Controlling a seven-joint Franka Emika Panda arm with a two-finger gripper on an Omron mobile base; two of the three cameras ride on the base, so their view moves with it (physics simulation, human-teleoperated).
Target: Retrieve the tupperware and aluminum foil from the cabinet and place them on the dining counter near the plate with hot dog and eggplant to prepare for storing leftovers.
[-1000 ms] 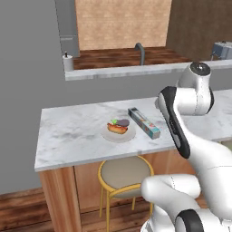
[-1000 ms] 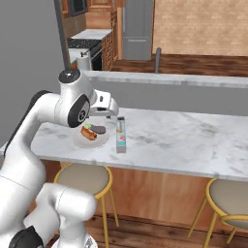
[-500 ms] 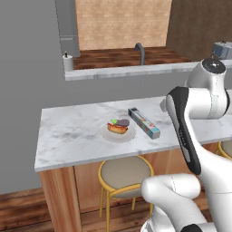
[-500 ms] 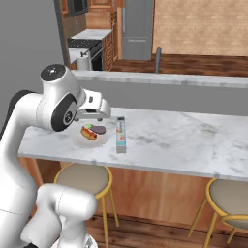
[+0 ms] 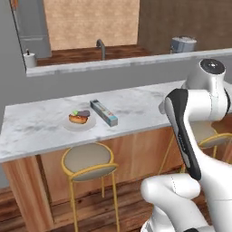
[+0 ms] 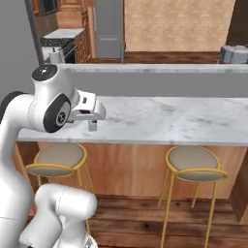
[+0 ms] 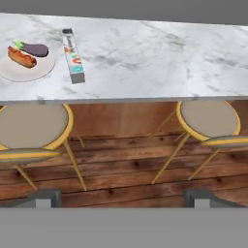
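My jaws (image 7: pixel 121 198) stand spread wide and grasp nothing; through the hand camera I see only their two dark tips low in the frame, hanging over wooden floor (image 7: pixel 126 169) and two yellow-legged stools (image 7: pixel 208 121), off the near edge of the dining counter (image 7: pixel 145 58). The aluminum foil (image 7: pixel 72 56) already lies flat on that counter, up and to the left of my jaws as the hand camera looks, its long axis running away from the counter's near edge, teal end toward me. The plate (image 7: pixel 19 68) with hot dog and eggplant sits just beside it, further left, with a narrow strip of marble between them. So the foil half looks done to me. The tupperware and the cabinet are nowhere I can point to, and I judge the next move turns on that: the counter lies ahead of my jaws, while what I want is somewhere else, so the base must drive off before the arm reaches.
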